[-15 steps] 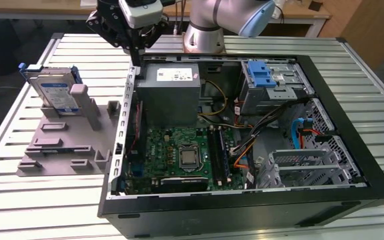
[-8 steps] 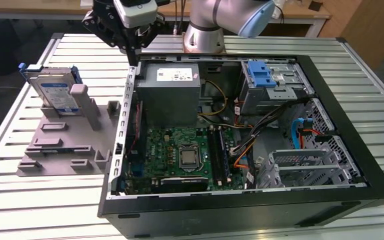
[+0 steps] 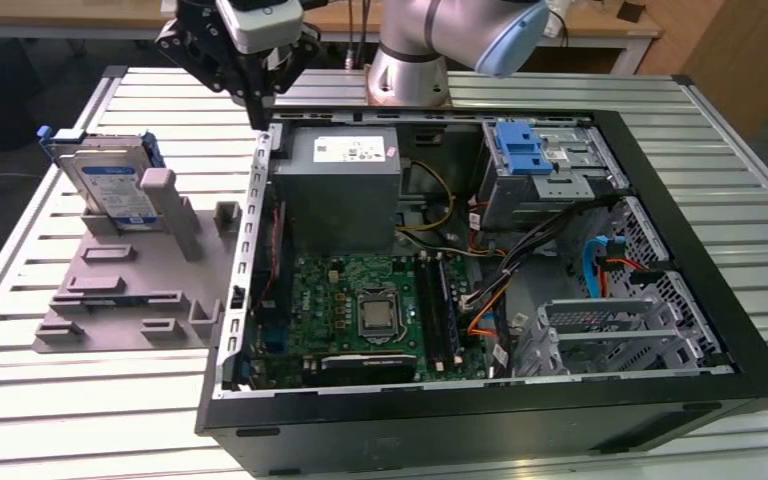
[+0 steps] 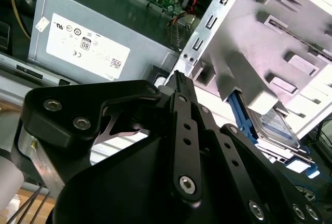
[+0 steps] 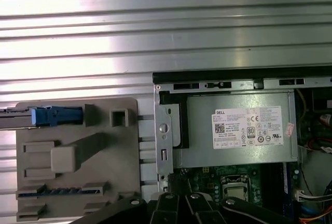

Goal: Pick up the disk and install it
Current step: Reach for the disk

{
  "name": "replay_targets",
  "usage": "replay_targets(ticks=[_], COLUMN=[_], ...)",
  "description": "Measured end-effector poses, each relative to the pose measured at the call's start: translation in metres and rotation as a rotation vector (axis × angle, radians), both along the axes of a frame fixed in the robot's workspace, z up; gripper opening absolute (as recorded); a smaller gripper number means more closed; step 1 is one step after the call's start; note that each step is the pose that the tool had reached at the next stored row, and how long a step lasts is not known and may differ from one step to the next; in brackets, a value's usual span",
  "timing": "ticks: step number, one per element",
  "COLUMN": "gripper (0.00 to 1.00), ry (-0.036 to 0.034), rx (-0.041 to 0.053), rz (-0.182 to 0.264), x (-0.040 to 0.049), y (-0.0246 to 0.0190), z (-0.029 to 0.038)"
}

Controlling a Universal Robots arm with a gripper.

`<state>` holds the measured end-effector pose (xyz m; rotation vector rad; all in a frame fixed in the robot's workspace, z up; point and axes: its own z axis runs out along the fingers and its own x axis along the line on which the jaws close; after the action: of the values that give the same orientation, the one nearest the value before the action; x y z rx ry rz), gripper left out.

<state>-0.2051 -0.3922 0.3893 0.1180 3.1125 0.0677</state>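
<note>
The disk (image 3: pixel 101 182) stands upright on its edge at the back of a grey holder (image 3: pixel 117 290), at the exterior view's left; it is silver with a white-and-blue label and a blue frame. My gripper (image 3: pixel 259 104) hangs above the open computer case's back left corner, to the right of the disk and apart from it. Its black fingers (image 4: pixel 180 86) meet at the tip with nothing between them. The second wrist view shows the disk (image 4: pixel 277 128) beyond the fingers. In the first wrist view the disk (image 5: pixel 52 115) is edge-on, a blue strip on the holder (image 5: pixel 78 156).
The open black computer case (image 3: pixel 704 400) lies on the slatted metal table (image 3: pixel 37 400). Inside are a grey power supply (image 3: pixel 344 180), a green motherboard (image 3: pixel 357 310), cables and a silver cage with a blue latch (image 3: pixel 539 158). The arm's base (image 3: pixel 408 80) stands behind the case.
</note>
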Motion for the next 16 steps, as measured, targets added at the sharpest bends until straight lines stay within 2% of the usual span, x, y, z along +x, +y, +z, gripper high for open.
replay_targets(ticks=[4, 16], gripper=[0.11, 0.11], ry=[-0.0001, 0.0000], rx=[0.0000, 0.0000], rz=[0.000, 0.000], x=[-0.0029, -0.0069], y=[0.0022, 0.0034], z=[-0.0001, -0.0002])
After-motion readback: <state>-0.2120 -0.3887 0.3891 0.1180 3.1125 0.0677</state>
